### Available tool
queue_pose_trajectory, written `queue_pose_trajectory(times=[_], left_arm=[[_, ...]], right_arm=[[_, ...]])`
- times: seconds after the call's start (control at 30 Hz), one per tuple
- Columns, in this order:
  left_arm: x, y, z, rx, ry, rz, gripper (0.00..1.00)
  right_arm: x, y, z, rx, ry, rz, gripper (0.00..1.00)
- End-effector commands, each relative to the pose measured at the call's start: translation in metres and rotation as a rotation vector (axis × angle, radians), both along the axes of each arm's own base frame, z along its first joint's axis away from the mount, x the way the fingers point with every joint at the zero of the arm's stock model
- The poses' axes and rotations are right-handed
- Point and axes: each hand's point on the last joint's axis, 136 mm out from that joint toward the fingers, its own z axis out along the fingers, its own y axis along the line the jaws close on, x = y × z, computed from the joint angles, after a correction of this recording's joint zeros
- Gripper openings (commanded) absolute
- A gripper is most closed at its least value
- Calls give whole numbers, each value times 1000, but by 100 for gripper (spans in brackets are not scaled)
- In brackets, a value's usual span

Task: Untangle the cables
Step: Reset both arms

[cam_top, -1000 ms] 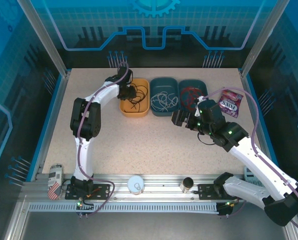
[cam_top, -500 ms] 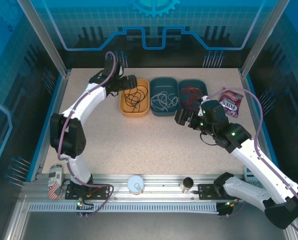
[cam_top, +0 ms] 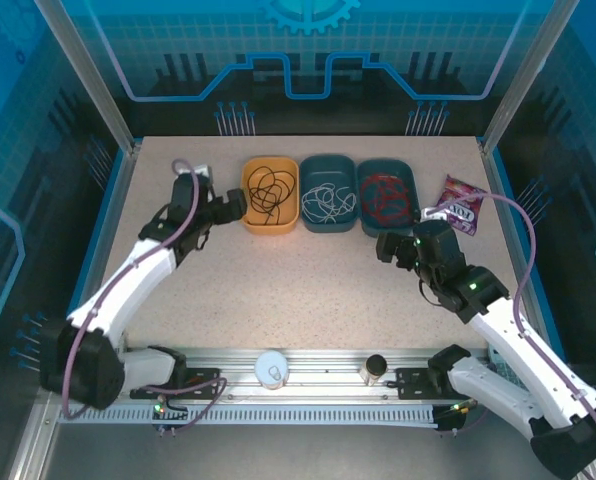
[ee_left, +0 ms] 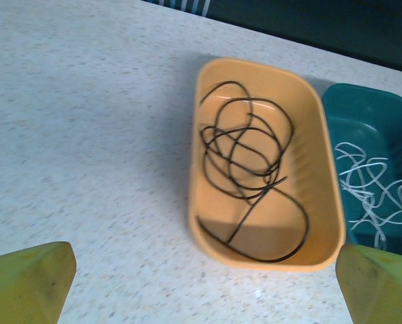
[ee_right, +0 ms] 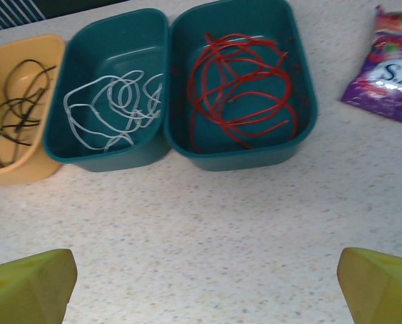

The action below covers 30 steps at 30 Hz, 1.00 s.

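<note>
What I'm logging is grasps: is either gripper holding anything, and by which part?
Nothing is held. The left gripper and right gripper are open and empty; the black cable, white cable and red cable lie free of both.

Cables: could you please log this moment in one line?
black cable: orange bin | white cable: middle bin | red cable: right bin | left fingers open | right fingers open

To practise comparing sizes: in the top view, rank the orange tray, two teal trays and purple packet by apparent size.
1. Orange tray, middle teal tray, right teal tray: too alike to rank.
2. Purple packet: smallest.
</note>
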Motion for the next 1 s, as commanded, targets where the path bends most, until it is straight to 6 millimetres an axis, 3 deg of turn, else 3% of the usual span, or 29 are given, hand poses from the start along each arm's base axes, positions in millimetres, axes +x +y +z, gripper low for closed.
queue_pose_trajectory(times=[0.0, 0.23, 0.57, 0.97], left_arm=[[-11, 26, 15, 54, -145, 100, 99], [-43, 59, -12, 168, -227, 199, 99], [-47, 77, -49, 203, -207, 250, 99], [-38, 67, -42, 227, -503, 70, 99]], right_arm=[[6, -22, 9, -111, -114, -44, 100], [11, -42, 7, -201, -254, -97, 100], [24, -37, 0, -315, -315, -15, 100], [33, -38, -3, -374, -389, 12, 100]])
